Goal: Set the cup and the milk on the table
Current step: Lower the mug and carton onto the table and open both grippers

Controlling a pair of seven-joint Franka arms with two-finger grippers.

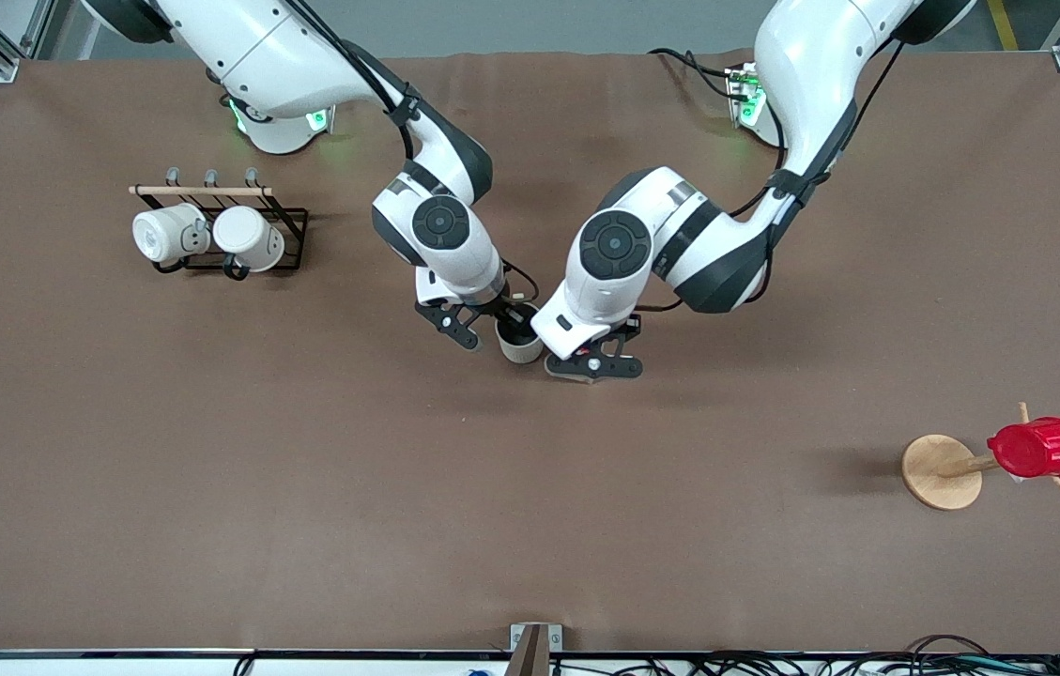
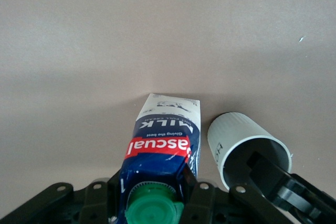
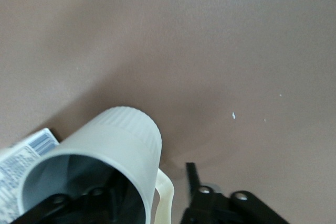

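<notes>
The beige-grey cup (image 1: 520, 349) stands upright on the brown table (image 1: 530, 526) at the middle. My right gripper (image 1: 492, 329) is over it. In the right wrist view one finger is inside the cup (image 3: 121, 135). The other finger (image 3: 192, 179) is outside, apart from the handle, so the right gripper (image 3: 147, 182) is open. The blue milk carton (image 2: 163, 140) stands beside the cup (image 2: 236, 135), toward the left arm's end. My left gripper (image 2: 152, 182) is shut on its top by the green cap. In the front view the left gripper (image 1: 591, 364) hides most of the carton.
A black wire rack (image 1: 290, 239) with two white mugs (image 1: 210, 235) stands toward the right arm's end. A red ribbed cup (image 1: 1038, 448) hangs on a wooden peg stand (image 1: 941, 471) toward the left arm's end, nearer the front camera.
</notes>
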